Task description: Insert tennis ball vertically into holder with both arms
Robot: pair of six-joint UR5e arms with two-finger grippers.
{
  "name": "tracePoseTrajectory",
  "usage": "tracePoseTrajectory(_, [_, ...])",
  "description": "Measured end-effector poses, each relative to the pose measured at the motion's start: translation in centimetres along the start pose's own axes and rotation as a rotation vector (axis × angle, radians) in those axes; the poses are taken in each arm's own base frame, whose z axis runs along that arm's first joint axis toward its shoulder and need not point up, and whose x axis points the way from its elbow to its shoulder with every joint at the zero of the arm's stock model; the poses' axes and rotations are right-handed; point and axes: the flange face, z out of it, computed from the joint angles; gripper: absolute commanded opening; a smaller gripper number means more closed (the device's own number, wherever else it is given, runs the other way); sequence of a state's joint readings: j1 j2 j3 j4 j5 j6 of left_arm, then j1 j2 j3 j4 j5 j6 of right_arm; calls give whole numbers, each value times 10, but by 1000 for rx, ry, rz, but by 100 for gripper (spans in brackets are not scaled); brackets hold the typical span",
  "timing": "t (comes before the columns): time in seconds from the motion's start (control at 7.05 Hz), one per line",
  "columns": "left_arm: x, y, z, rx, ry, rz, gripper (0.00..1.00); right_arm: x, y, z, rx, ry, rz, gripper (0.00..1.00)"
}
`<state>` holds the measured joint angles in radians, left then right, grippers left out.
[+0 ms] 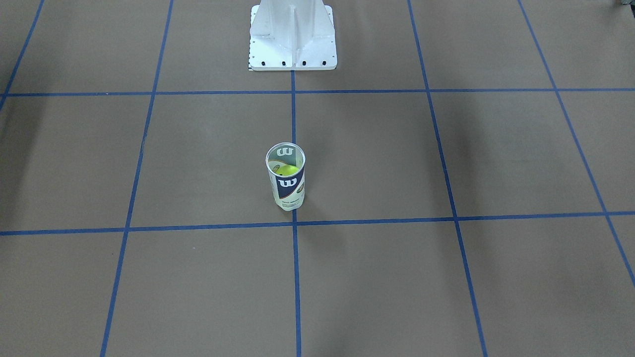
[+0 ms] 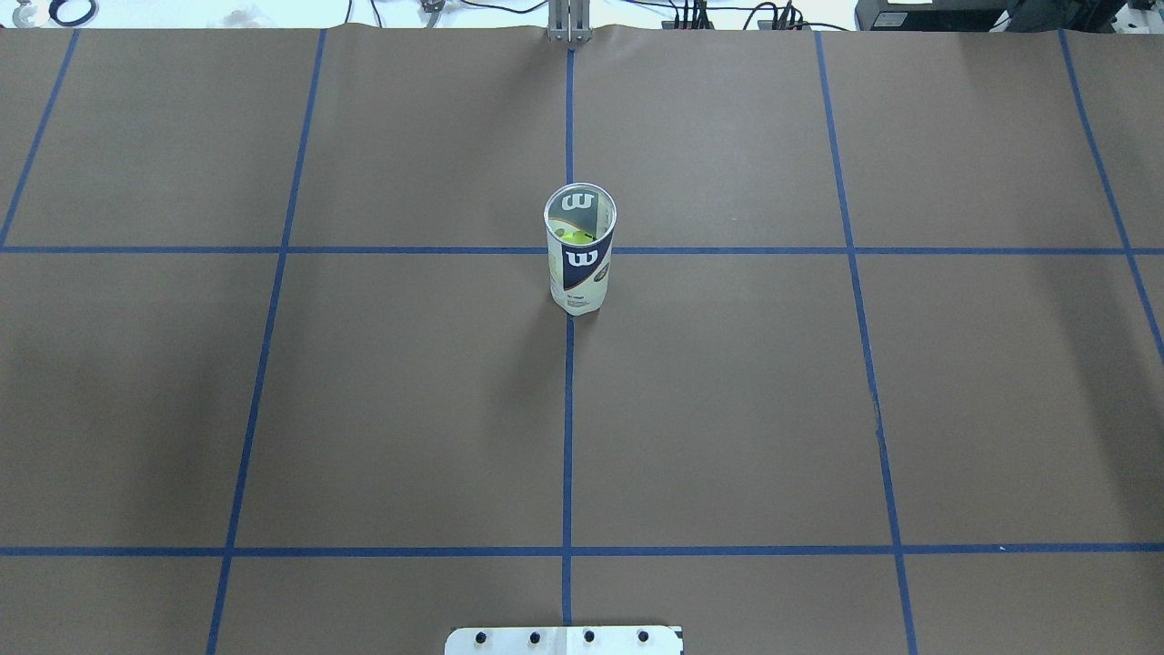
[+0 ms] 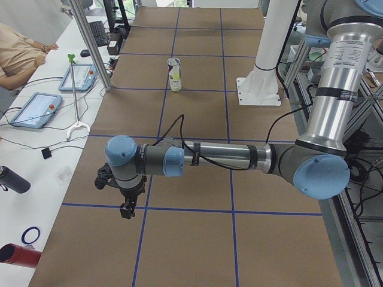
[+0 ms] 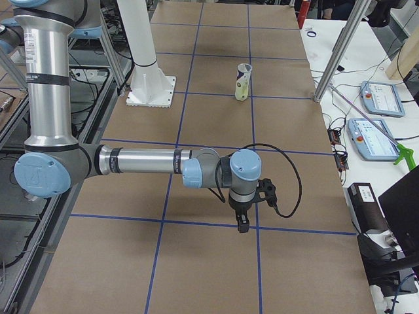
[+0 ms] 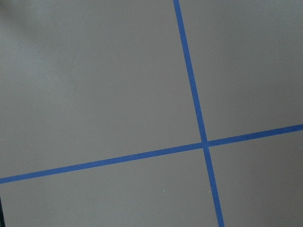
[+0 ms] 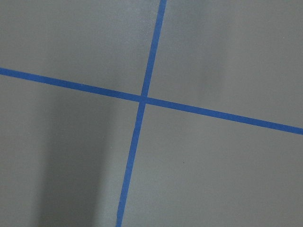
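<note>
The holder (image 1: 287, 186) stands upright on the centre blue line of the brown table; it also shows in the overhead view (image 2: 580, 268) and in both side views (image 3: 174, 75) (image 4: 243, 82). A yellow-green tennis ball (image 1: 286, 170) lies inside it, seen through the open silver rim (image 2: 576, 237). My left gripper (image 3: 125, 209) hangs near the table's left end, far from the holder. My right gripper (image 4: 243, 226) hangs near the table's right end, equally far. Both point down over bare table. I cannot tell whether either is open or shut. The wrist views show only tape lines.
The white pedestal base (image 1: 292, 42) stands at the robot's edge of the table (image 2: 564, 639). A person's arm (image 3: 24, 51) and tablets (image 3: 36, 109) are at a side bench. A metal post (image 4: 334, 59) stands by the far edge.
</note>
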<state>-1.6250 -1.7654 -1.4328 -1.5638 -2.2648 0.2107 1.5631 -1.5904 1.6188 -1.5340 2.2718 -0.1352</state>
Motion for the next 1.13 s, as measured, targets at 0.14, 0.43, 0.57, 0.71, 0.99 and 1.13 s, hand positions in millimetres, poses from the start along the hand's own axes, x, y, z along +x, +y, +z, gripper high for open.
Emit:
tracePoseTrajectory(0.14, [2, -1, 1, -2, -6, 5, 100, 0, 0, 0, 0, 0, 0, 99])
tracePoseTrajectory(0.43, [3, -1, 1, -4, -8, 5, 100, 0, -1, -1, 1, 1, -2, 100])
tracePoseTrajectory(0.57, [3, -1, 2, -5, -9, 5, 100, -1, -3, -2, 2, 3, 0, 100])
tracePoseTrajectory(0.71, [4, -1, 2, -5, -9, 5, 100, -1, -4, -3, 4, 5, 1, 100])
tracePoseTrajectory(0.99, [4, 0, 2, -6, -8, 5, 100, -2, -6, -4, 7, 8, 8, 100])
tracePoseTrajectory(1.13, [4, 0, 3, -7, -8, 4, 100, -2, -6, -4, 8, 11, 18, 100])
